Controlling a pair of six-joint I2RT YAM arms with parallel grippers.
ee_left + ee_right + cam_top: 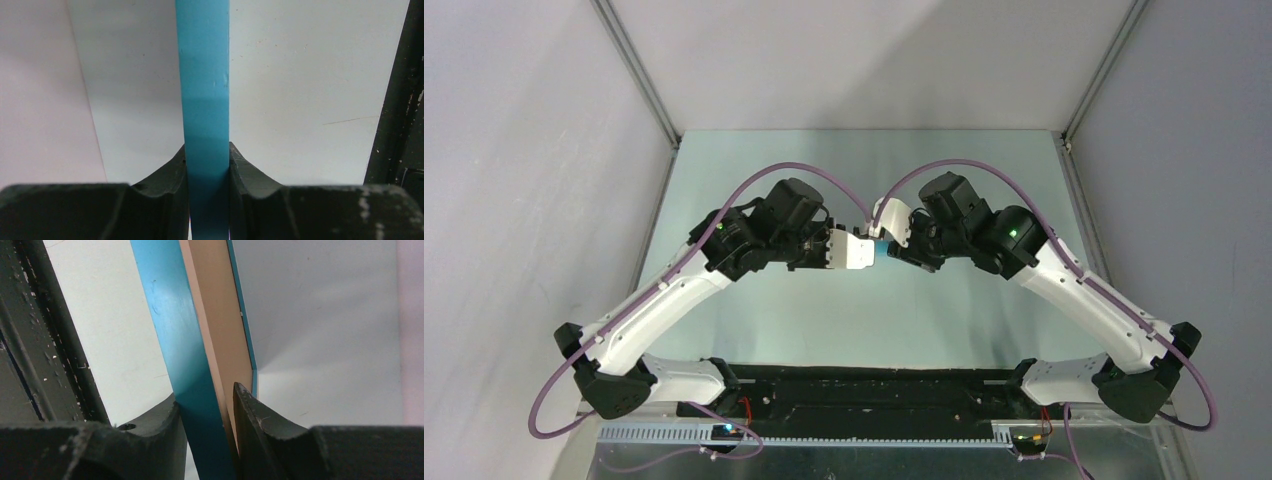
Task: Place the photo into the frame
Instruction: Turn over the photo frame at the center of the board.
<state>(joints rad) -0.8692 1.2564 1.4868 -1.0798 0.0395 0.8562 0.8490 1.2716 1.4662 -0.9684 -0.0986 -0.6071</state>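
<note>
Your left jaws: clamped on the thin frame (202,100), on its smooth blue edge | your right jaws: pinching its blue face and tan back

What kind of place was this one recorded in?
Probably a lab robot cell: plain grey panel walls on aluminium posts enclose a pale green tabletop, with white-and-black left arm and right arm bolted at its near edge.

The frame (202,100) is plain bright blue on its edge and light tan on one face. The left gripper (209,165) and right gripper (205,397) are dull black. The surface (864,310) is pale grey-green. The arms (664,295) are white with black joints, and the cables (794,168) are purple.
</note>
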